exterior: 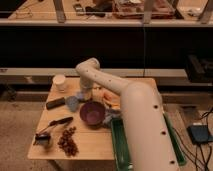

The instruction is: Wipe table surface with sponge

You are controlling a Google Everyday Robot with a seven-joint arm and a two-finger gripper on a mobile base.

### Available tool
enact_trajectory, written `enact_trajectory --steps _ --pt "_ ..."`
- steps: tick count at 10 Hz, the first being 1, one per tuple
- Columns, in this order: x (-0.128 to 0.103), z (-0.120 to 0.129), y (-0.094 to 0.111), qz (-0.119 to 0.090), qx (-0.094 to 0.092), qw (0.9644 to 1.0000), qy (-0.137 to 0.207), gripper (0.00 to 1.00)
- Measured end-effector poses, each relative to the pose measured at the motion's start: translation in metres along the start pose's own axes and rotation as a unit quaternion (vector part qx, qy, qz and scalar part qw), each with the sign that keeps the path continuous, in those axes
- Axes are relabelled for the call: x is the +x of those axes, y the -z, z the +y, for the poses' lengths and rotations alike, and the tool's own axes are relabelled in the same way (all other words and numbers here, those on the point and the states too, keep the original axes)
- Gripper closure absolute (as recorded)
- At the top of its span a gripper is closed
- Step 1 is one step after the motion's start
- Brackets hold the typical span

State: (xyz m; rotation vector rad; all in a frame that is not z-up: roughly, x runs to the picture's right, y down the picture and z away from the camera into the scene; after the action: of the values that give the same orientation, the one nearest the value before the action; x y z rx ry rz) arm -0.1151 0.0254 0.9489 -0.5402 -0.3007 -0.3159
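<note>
A small blue object (72, 103), which looks like the sponge, lies on the wooden table (95, 145) left of the middle. My white arm reaches from the lower right, bends at an elbow (88, 69) above the table's back edge and comes down. The gripper (83, 95) is low over the table, just right of the blue object and touching or nearly touching it. The wrist hides most of the gripper.
A white cup (59, 81) stands at the back left. A black block (55, 103), a purple bowl (92, 113), a black utensil (60, 121), a small brush (42, 139), a brown cluster (67, 142), an orange item (111, 98) and a green tray (120, 147) also occupy the table.
</note>
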Motion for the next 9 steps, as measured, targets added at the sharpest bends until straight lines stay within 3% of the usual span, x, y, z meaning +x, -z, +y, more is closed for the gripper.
enact_trajectory --steps 3,5,7,9 --pt "0.024 -0.002 0.004 0.0 0.002 0.9995 -0.033 1.0" --pt "0.031 -0.021 0.006 -0.007 0.007 0.9988 -0.047 1.0" --pt "0.017 -0.039 0.003 -0.012 0.01 0.999 -0.043 1.0" --pt "-0.011 -0.061 -0.002 -0.017 0.011 0.9994 -0.027 1.0"
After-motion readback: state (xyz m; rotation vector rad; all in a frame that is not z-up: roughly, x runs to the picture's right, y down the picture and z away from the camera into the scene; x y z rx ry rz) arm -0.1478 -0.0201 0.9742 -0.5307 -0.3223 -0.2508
